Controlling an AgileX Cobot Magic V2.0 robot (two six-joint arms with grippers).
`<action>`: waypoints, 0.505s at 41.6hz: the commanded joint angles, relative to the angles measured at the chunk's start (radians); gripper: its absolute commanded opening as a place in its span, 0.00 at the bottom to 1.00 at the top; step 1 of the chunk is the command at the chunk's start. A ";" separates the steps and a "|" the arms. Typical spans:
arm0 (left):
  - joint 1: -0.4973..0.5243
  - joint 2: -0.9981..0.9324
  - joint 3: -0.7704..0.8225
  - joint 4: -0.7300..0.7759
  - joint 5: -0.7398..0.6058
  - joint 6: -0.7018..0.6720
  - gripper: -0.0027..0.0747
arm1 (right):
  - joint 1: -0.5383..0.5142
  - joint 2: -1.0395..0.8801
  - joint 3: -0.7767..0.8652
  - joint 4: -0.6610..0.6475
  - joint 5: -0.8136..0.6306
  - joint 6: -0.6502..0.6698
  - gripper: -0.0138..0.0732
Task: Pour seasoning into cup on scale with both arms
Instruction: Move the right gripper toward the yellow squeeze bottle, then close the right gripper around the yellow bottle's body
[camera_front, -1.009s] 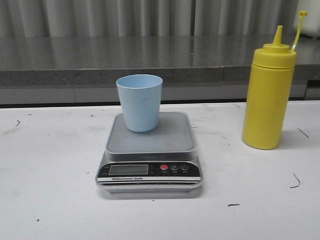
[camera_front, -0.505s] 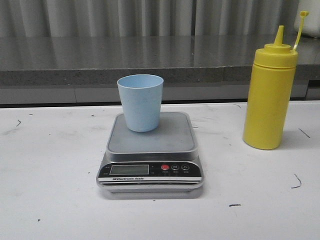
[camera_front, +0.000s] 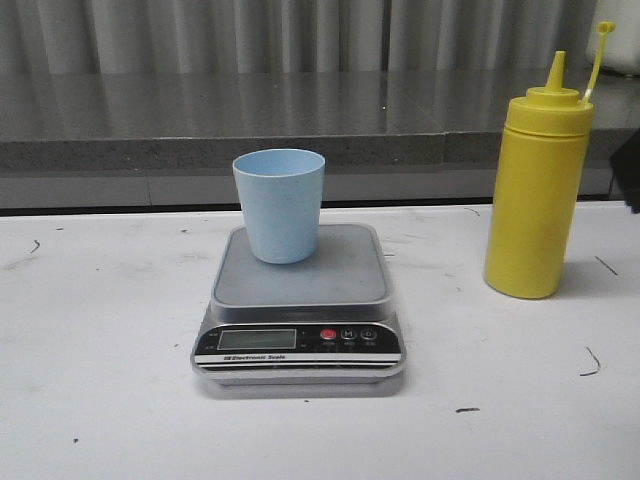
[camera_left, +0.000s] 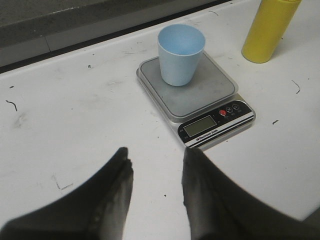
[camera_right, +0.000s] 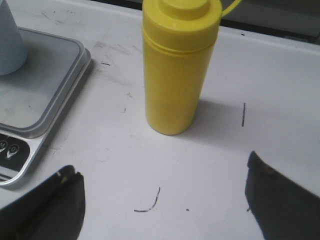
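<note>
- Seasoning (camera_front: 537, 195) stood upright on the white tabletop (camera_front: 110, 400) in the front view, well right of the scale (camera_front: 300, 310), nozzle uncapped with the cap dangling on its tether. Its squeeze-bottle plastic probably yielded under pressure, so a hold at mid-body, below the shoulder ridge, looked safest (too hard a pinch could squirt it early). The cup (camera_front: 279, 204), pale blue and plain, sat toward the back of the scale's platform and seemed light enough to tip.
- Left wrist view: the left tool (camera_left: 155, 172) hung released, fingers apart over bare tabletop, short of the scale; the cup (camera_left: 181, 54) looked empty inside.
- Right wrist view: the right tool (camera_right: 162, 192) was spread wide and empty, with the seasoning (camera_right: 177, 67) ahead between its fingers' line but not touched. The bottle's smooth yellow wall looked somewhat slippery.
</note>
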 joint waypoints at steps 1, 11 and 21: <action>0.001 0.000 -0.027 0.000 -0.074 -0.011 0.35 | -0.001 0.068 0.017 0.006 -0.240 -0.004 0.92; 0.001 0.000 -0.027 0.000 -0.074 -0.011 0.35 | -0.001 0.338 0.094 0.006 -0.691 -0.004 0.92; 0.001 0.000 -0.027 0.000 -0.074 -0.011 0.35 | -0.003 0.592 0.090 0.036 -1.041 -0.004 0.92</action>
